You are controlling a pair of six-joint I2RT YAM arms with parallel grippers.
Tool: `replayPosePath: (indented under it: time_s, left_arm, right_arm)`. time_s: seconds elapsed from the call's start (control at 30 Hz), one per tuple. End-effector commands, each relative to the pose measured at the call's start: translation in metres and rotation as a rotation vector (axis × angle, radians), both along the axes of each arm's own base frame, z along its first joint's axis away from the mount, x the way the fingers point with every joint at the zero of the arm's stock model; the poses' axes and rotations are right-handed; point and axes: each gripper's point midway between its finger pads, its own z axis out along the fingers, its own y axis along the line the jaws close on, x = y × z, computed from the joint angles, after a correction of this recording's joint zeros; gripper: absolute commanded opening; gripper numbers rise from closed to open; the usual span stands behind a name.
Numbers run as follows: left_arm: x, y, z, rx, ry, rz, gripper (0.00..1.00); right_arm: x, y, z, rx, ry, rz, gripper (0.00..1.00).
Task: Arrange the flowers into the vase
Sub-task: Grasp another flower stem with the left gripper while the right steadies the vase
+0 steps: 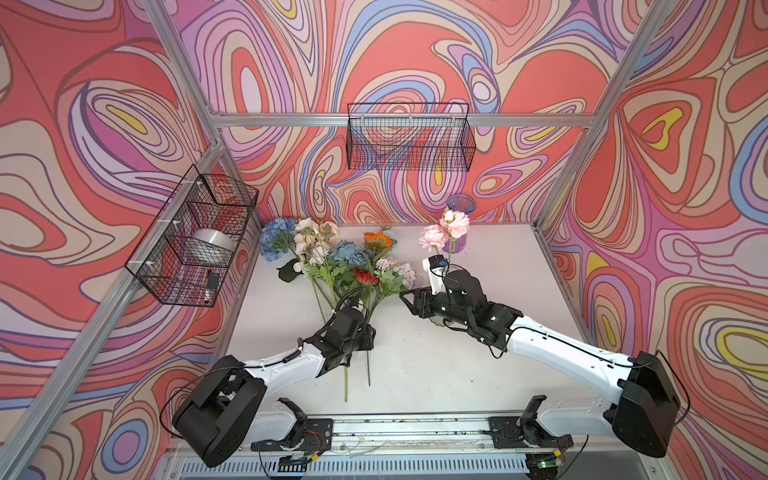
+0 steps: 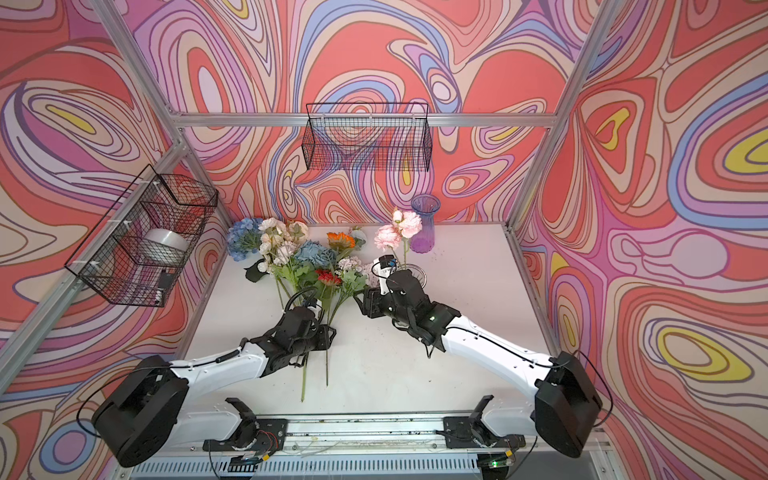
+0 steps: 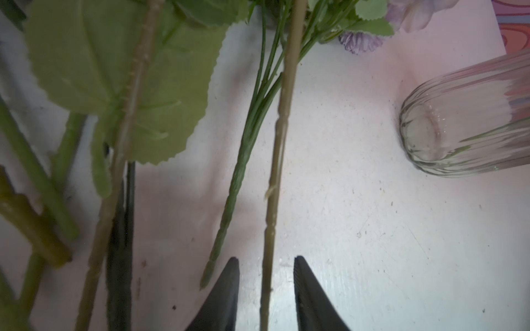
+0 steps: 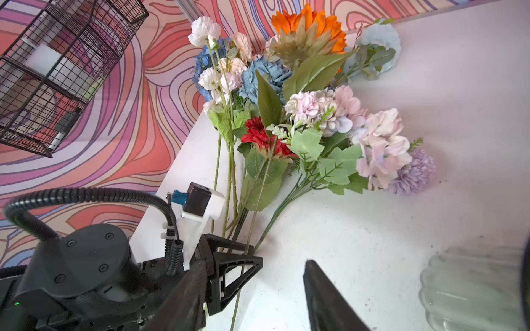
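1. White table point(image 1: 457, 374) bears the glass vase point(image 3: 464, 120).
2. Flowers point(image 1: 332, 262) lie heaped left of the glass vase in both top views; two pink blooms point(image 2: 409, 222) stand in it.
3. Right gripper point(image 4: 417, 258): jaws spread beside the glass vase; they do not grip it.
4. Left gripper point(image 3: 266, 258), left of the glass vase: jaws narrow, astride one stem point(image 3: 282, 114), gaps on both sides.
5. Purple vase point(image 2: 426, 232) stands behind the glass vase.

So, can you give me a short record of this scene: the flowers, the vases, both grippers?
loose flowers: mixed pile, lying flat on table
flowers placed: pink spray, upright in clear vase
purple vase: back of table, no stems seen
left gripper: jaws open, astride one olive stem
right gripper: next to clear vase, not gripping it
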Motion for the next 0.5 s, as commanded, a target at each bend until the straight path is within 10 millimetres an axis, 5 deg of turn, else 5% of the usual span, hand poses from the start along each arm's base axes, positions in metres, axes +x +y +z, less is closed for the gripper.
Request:
replayPosePath:
  time_s: [0.0, 0.13, 0.3, 0.47]
  left_arm:
    - [0.015, -0.013, 0.015, -0.036, -0.055, -0.010, 0.19]
    - [0.018, -0.015, 0.017, -0.038, -0.062, -0.016, 0.01]
    - [0.018, -0.013, 0.024, -0.038, -0.082, -0.013, 0.00]
    - [0.020, -0.013, 0.054, -0.065, -0.160, -0.001, 0.00]
  right_arm:
    - [0.002, -0.002, 0.007, -0.009, -0.027, -0.013, 0.57]
    - [0.002, -0.003, 0.009, -0.011, -0.033, -0.014, 0.57]
    - [0.003, -0.002, 0.012, -0.008, -0.040, -0.011, 0.57]
    - [0.003, 0.001, 0.023, 0.014, -0.057, 0.001, 0.57]
